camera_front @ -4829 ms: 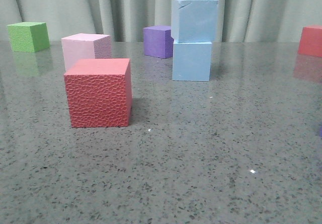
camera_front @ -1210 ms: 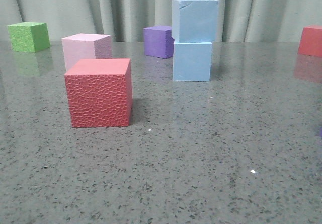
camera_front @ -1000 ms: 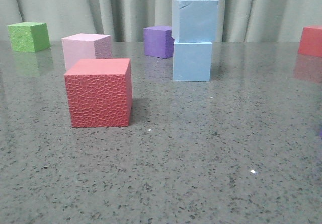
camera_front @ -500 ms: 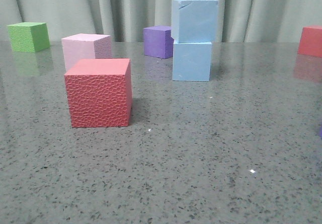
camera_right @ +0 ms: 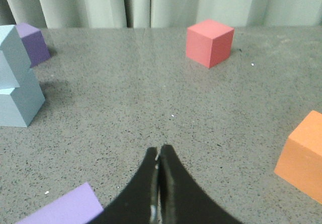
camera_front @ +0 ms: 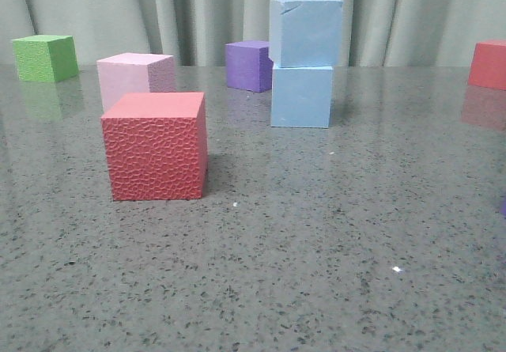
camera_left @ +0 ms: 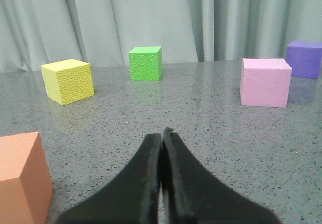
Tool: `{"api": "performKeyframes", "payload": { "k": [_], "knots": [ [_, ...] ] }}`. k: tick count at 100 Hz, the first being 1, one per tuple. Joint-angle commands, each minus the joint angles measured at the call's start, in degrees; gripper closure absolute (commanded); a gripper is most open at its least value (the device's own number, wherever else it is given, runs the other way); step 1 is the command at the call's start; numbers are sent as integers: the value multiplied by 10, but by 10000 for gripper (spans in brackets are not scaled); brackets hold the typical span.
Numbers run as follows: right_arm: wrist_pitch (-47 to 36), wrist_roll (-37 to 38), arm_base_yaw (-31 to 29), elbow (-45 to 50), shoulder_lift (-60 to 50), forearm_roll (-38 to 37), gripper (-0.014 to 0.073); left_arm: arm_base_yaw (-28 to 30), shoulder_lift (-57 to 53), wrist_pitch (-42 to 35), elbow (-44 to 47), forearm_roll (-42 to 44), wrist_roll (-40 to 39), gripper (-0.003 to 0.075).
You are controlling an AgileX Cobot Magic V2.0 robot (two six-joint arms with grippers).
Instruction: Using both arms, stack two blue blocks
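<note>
Upper centre, front view: blue blocks (camera_front: 303,63) are seen stacked on the speckled grey table (camera_front: 316,249); pleated curtain (camera_front: 198,12) behind
Left gripper (camera_left: 161,138): fingers pressed together, nothing held
Right gripper (camera_right: 159,156): fingers pressed together, nothing held

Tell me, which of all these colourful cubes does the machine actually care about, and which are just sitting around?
Part of the job:
upper blue block, resting on the lower blue block
left hand and right hand, both shut and empty

Just lying about:
red textured cube
pink cube
green cube
purple cube
yellow cube
</note>
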Motion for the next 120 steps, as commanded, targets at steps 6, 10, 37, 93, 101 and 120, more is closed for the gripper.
{"api": "performKeyframes", "payload": {
  "k": [6, 10, 37, 93, 101, 120],
  "knots": [
    [-103, -5, -4, 66, -76, -11, 662, -3, -18, -52, 24, -4, -6, 739],
    [-109, -5, -4, 89, -95, -11, 662, -3, -18, -52, 24, -4, -6, 739],
    [-142, -5, -4, 191, -214, 0, 662, -3, -18, -52, 24, -4, -6, 739],
    [-202, -5, -5, 244, -220, 6, 662, -3, -18, -52, 24, -4, -6, 739],
    [-203, -5, -5, 244, -220, 6, 662, -3, -18, -52, 24, -4, -6, 739],
    [-203, -5, -5, 244, -220, 6, 662, -3, -18, -52, 24, -4, -6, 739]
  ]
}}
